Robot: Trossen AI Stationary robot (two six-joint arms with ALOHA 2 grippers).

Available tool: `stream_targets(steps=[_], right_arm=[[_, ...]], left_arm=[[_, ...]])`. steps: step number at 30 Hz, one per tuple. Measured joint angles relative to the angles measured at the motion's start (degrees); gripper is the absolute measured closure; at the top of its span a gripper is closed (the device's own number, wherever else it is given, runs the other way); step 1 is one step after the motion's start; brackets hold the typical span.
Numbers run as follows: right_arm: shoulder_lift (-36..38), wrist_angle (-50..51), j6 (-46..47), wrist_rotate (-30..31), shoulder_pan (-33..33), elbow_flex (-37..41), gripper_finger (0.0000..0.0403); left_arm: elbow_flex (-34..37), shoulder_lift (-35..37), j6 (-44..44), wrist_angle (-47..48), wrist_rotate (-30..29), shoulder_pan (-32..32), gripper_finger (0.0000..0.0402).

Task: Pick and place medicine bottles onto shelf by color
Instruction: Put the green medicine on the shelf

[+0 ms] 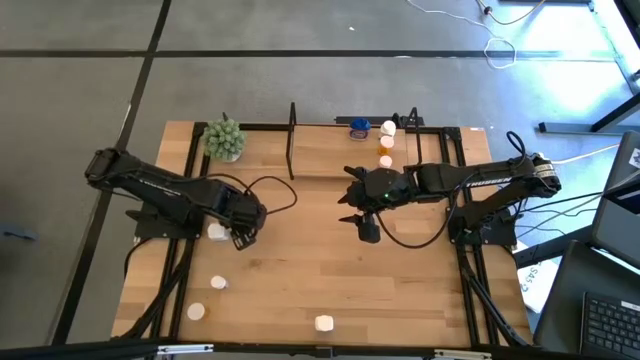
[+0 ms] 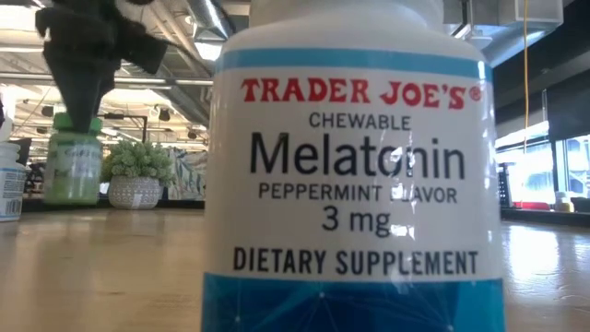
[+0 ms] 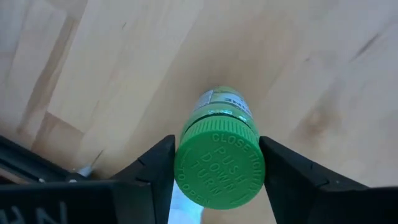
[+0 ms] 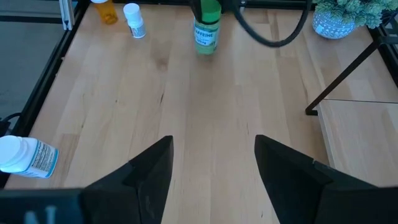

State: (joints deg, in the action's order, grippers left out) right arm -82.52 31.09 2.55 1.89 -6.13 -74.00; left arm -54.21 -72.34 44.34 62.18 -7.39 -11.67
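My left gripper (image 1: 243, 228) is shut on a green medicine bottle (image 3: 219, 124) with a green cap, over the table's left half. The low view shows this bottle (image 2: 74, 166) below the dark fingers. The shelf (image 1: 330, 160) stands at the far middle and bears a blue bottle (image 1: 359, 127), a white one (image 1: 388, 128) and two orange ones (image 1: 386, 150). My right gripper (image 4: 214, 174) hangs open over the table's middle with nothing between its fingers. My left gripper pinches the green cap's sides (image 3: 186, 165) between its two fingers. The fingers come from above and point down. The bottle hangs upright below them, and in the low view its base (image 2: 74, 199) seems just off the table.
A white bottle (image 1: 216, 232) stands right beside my left gripper. Two more (image 1: 218, 284) (image 1: 196, 311) stand near the front left. A white-and-blue melatonin bottle (image 2: 355, 184) at the front edge fills the low view. A potted green plant ball (image 1: 224, 140) sits at the far left.
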Motion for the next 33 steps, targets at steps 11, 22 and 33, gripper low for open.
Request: stream_targets(steps=[11, 22, 33], right_arm=[[0.0, 0.0, 0.0, 0.0, 0.0, 0.0, 0.0176], [0.0, -0.1, 0.0, 0.0, 0.0, 0.0, 0.0176], [0.0, -0.1, 0.0, 0.0, 0.0, 0.0, 0.0176]], left_arm=[[-14.6, 0.0, -9.0, 2.8, 0.9, 5.3, 0.0219], [-32.4, -4.6, -24.0, 11.6, 0.9, 14.7, 0.0219], [-55.7, -18.7, -41.7, 21.3, 1.3, 22.0, 0.0219]])
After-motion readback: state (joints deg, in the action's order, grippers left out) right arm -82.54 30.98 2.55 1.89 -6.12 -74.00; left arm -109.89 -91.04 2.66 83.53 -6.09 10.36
